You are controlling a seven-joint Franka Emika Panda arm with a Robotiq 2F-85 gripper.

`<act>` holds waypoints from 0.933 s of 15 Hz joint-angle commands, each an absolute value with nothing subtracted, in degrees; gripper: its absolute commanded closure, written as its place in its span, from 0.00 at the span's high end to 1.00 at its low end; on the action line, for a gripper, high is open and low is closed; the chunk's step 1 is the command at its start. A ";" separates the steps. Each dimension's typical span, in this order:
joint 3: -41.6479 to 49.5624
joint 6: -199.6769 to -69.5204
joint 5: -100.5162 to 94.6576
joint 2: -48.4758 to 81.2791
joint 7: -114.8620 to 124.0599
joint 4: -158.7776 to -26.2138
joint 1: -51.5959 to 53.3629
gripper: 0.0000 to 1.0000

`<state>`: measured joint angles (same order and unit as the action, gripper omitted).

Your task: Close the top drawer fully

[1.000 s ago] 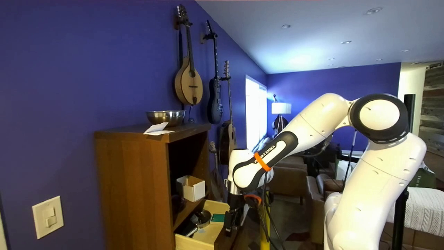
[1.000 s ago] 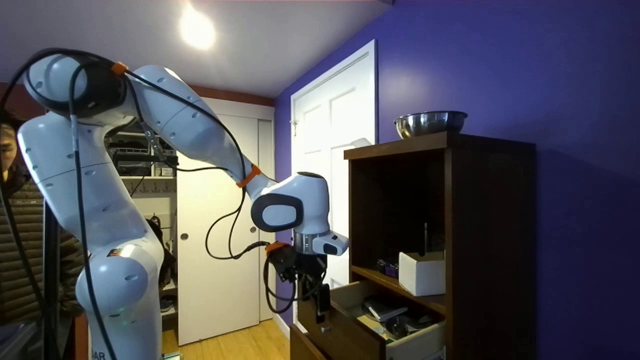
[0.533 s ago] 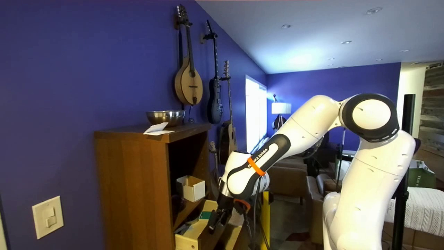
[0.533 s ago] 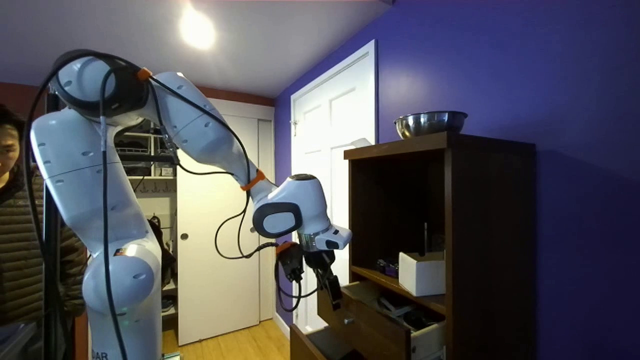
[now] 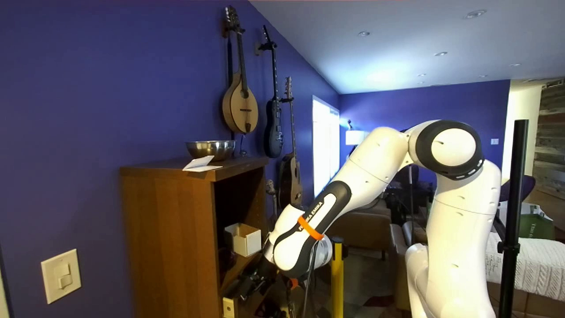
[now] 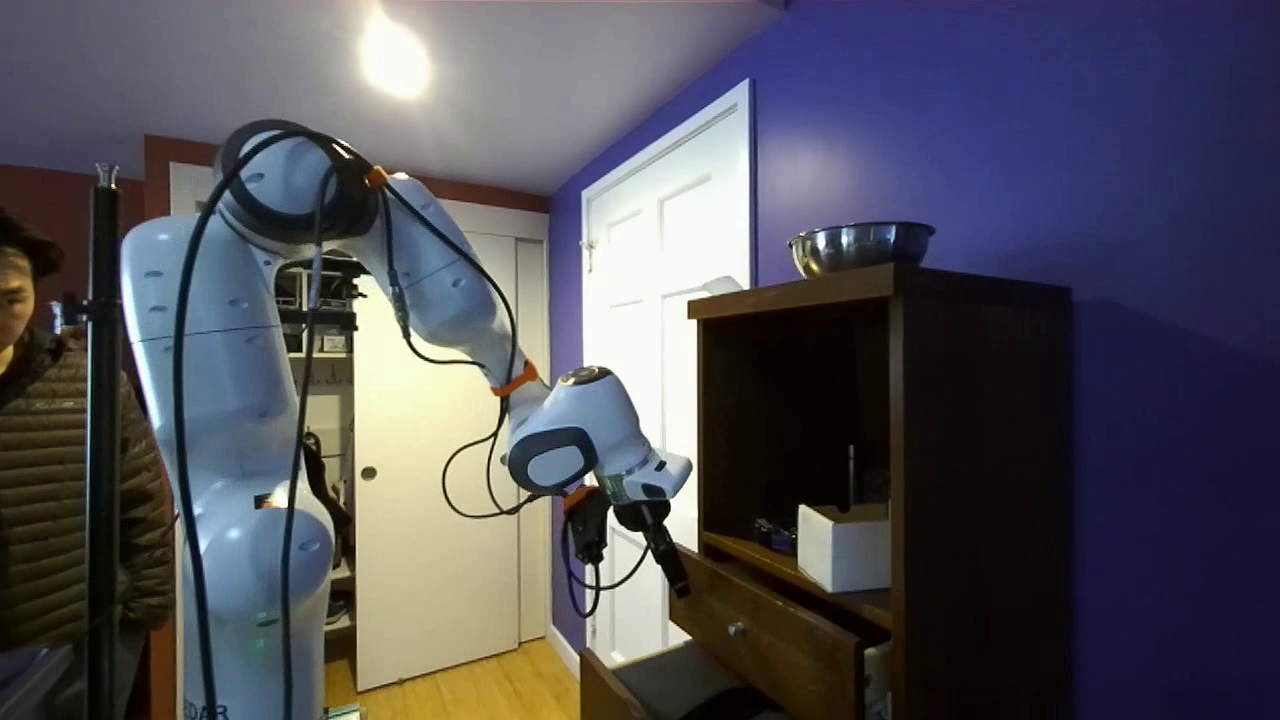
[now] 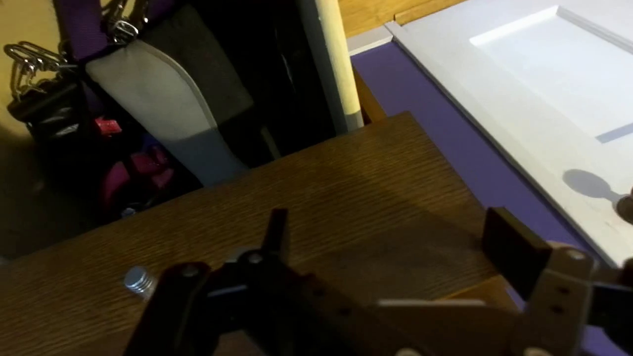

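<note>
The top drawer shows its brown front with a silver knob in an exterior view (image 6: 775, 640) and sticks partway out of the cabinet (image 6: 980, 480). A short stretch of its pale side shows in an exterior view (image 5: 228, 307). My gripper (image 6: 682, 590) is tilted down at the end of the drawer front farther from that camera, at or against it. In the wrist view my gripper (image 7: 395, 237) has its fingers wide apart with nothing held, over the brown drawer front (image 7: 356, 188) and its knob (image 7: 139, 281). The drawer's inside is mostly hidden.
A lower drawer (image 6: 622, 690) stands open below, with bags and straps (image 7: 153, 104) in it. A white box (image 6: 843, 548) sits on the shelf above. A metal bowl (image 6: 862, 248) stands on the cabinet top. A white door (image 6: 665, 250) is beside the cabinet.
The top drawer has slid a good way into the cabinet. My gripper has moved toward the cabinet with it and tilted. More of the open lower drawer is uncovered.
</note>
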<state>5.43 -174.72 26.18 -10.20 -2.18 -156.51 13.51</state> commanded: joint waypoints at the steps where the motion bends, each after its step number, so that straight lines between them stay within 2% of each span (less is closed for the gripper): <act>1: 5.72 -181.36 29.29 -2.15 0.01 -151.10 14.76 1.00; 5: 5.81 -184.50 28.79 2.94 2.07 -146.87 14.06 1.00; 6: 6.04 -182.01 27.62 2.63 2.13 -147.13 13.61 1.00; 10: 8.15 -161.67 30.09 -11.44 -7.23 -156.25 11.77 1.00; 14: 15.87 -143.30 26.09 -21.99 -17.38 -159.93 9.89 1.00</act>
<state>11.30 -154.51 27.78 -10.70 -9.65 -154.91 11.38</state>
